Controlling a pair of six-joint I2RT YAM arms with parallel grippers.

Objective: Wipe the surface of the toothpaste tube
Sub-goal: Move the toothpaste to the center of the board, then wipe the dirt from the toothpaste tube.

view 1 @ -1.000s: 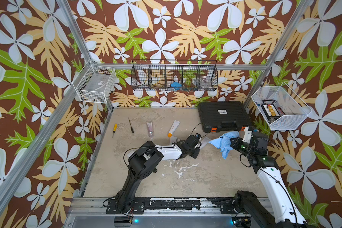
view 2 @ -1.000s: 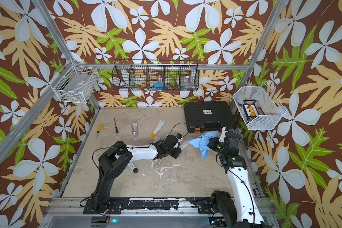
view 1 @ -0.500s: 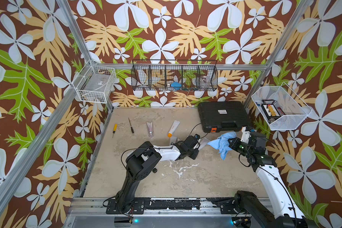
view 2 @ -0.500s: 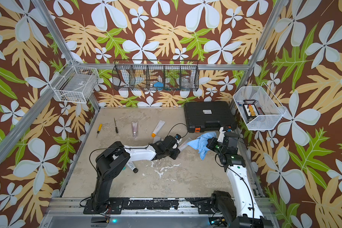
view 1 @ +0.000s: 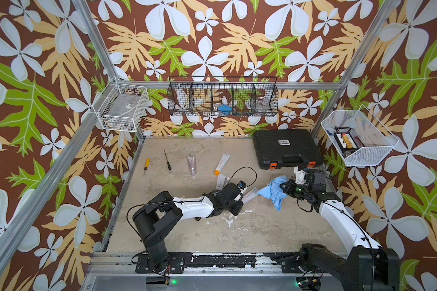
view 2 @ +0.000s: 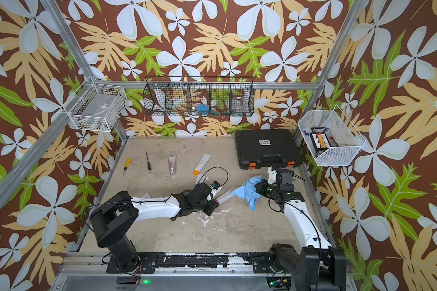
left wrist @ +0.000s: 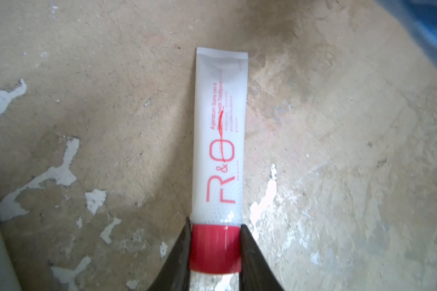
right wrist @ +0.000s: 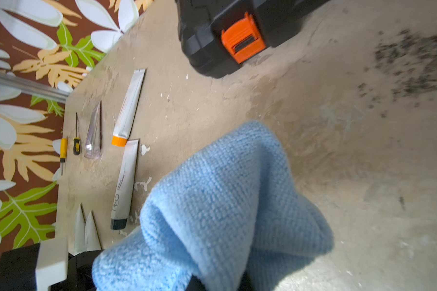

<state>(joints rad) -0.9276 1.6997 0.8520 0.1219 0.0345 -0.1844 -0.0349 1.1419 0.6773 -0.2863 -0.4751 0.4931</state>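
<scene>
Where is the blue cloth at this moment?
In both top views the cloth hangs from the right gripper, right of centre, in front of the black case and beside the tube.

toothpaste tube [view 1: 250,194] lies centre of the table [view 1: 263,234], cloth [view 1: 274,191] just right of its crimped end (apart in the left wrist view). tool case [view 1: 285,151] in back right corner. back row, left to right: two screwdrivers [view 1: 145,165] [view 1: 167,161], then two spare tubes [view 1: 191,163] [view 1: 221,162]. wire baskets [view 1: 121,110] [view 1: 182,100] [view 1: 338,123] hang on left, back and right walls.
</scene>
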